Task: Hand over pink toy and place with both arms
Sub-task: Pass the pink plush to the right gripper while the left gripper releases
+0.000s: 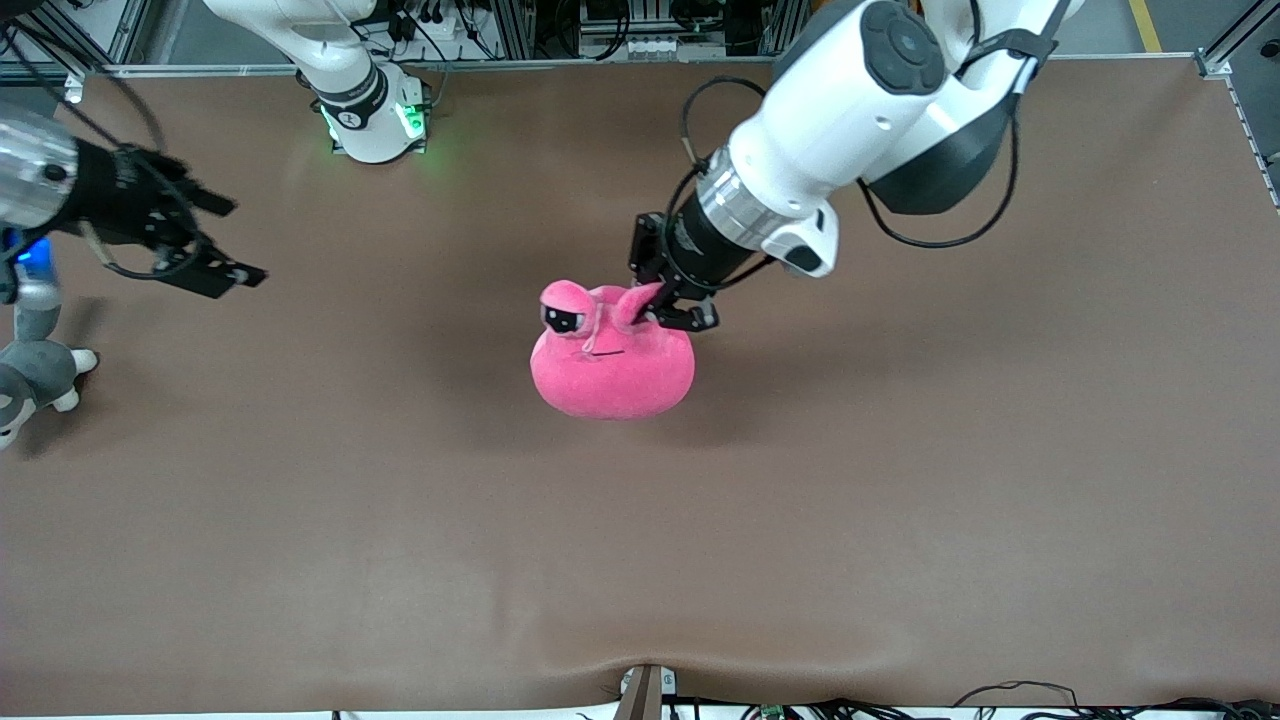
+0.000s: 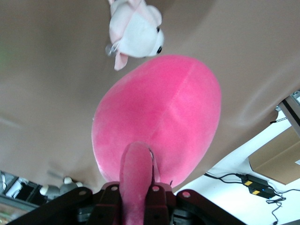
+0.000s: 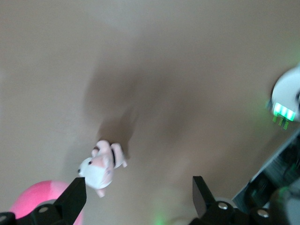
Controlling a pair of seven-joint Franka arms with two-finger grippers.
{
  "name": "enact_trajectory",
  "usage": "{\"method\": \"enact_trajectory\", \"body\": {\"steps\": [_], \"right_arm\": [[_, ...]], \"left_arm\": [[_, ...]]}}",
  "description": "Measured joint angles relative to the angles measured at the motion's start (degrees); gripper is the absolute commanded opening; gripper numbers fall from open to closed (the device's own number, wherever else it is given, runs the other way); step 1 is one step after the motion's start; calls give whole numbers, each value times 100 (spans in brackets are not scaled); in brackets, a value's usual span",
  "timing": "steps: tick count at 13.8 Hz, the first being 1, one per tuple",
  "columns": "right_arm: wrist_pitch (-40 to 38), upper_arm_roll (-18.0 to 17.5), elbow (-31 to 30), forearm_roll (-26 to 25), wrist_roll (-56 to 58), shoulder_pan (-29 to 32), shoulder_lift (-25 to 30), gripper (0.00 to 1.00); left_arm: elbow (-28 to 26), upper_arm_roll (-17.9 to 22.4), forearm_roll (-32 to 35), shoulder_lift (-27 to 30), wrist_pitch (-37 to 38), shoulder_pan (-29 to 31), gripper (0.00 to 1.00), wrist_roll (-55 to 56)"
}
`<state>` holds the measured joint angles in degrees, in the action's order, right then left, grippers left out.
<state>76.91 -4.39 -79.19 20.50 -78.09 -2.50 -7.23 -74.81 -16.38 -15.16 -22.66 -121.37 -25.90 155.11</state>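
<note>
The pink toy, a hot-pink blob plush with angry eyes on two stalks, hangs over the middle of the table. My left gripper is shut on one of its eye stalks. In the left wrist view the stalk is pinched in the left gripper and the pink toy's round body hangs below it. My right gripper is open and holds nothing, in the air toward the right arm's end of the table. In the right wrist view the right gripper stands wide, with a bit of the pink toy at the edge.
A small pale pink-and-white puppy plush lies on the brown table under the hanging toy; the front view hides it. A grey plush lies at the table's edge at the right arm's end. The right arm's base stands at the back.
</note>
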Motion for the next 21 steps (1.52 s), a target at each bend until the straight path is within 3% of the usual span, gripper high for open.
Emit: {"method": "enact_trajectory", "body": {"steps": [3, 6, 8, 10, 12, 14, 15, 16, 17, 21], "right_arm": [[696, -17, -2, 229, -1512, -534, -214, 100], [2007, -24, -3, 282, -2948, -1178, -502, 100], [2746, -24, -2, 282, -3609, -1446, -661, 100], [2961, -19, 1, 282, -3879, -1589, -734, 100], [2953, -13, 1, 276, -3946, -1710, -750, 83], [2866, -5, -1, 221, -3957, -1819, -760, 78], [2759, -1, -2, 158, -3958, -1864, -764, 64], [2627, 2, -4, 80, -3958, -1911, -768, 24], [2517, 5, -11, -13, -3958, -1971, -778, 0], [2411, 14, -64, -265, -3961, -2171, -839, 0]], "left_arm": [[1, -11, -48, -101, -398, -84, 0, 151], [4, -13, -100, -179, -669, -237, 0, 238], [5, -16, -139, -212, -818, -378, 0, 289], [7, -19, -171, -220, -897, -526, 0, 309], [16, -19, -171, -220, -899, -627, 0, 337], [16, -16, -171, -221, -896, -673, 0, 352], [16, -15, -171, -221, -896, -694, 0, 352], [16, -15, -171, -221, -896, -715, 0, 352], [19, -15, -171, -221, -896, -736, 0, 360], [66, -14, -171, -214, -893, -785, 0, 377]]}}
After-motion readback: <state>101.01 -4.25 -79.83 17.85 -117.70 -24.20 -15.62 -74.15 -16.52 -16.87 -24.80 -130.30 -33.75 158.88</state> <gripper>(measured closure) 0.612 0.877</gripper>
